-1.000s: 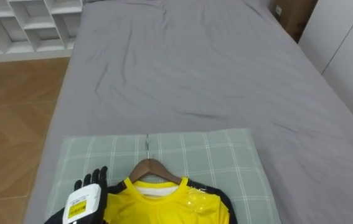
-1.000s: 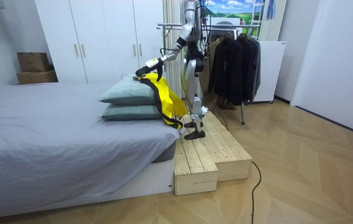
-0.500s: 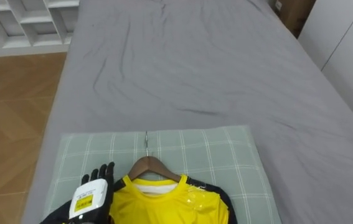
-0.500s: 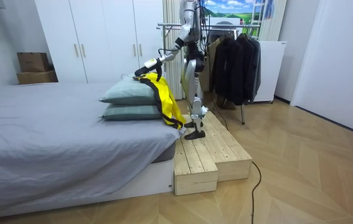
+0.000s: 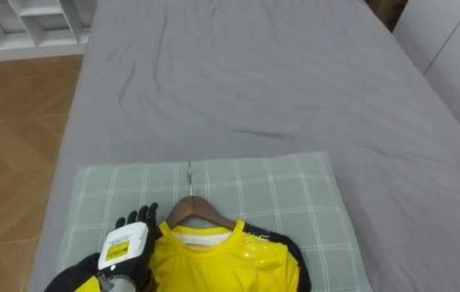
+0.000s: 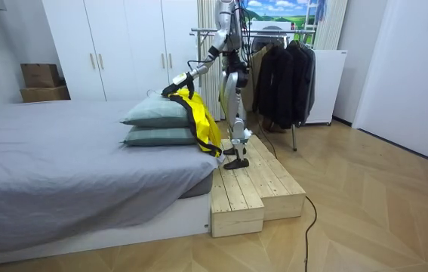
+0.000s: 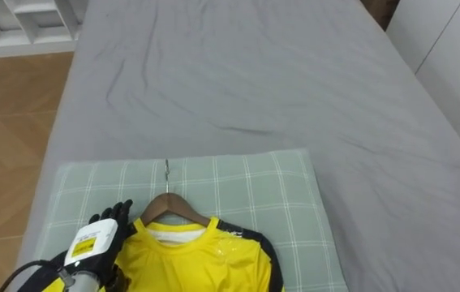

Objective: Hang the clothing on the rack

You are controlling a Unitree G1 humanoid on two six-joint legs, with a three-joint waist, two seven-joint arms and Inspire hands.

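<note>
- A pillow [image 5: 294, 191] lies on the bed [image 5: 254, 73] at its near end.
- The shirt [image 5: 221, 264], on its hanger [image 5: 182, 208], lies on the pillow's near part.
- The left robot hand [image 5: 131, 237] rests on the shirt's left shoulder, beside the hanger.
- The robot stands on a wooden platform [image 6: 253, 189] between the bed and a clothes rack [image 6: 283, 68].
</note>
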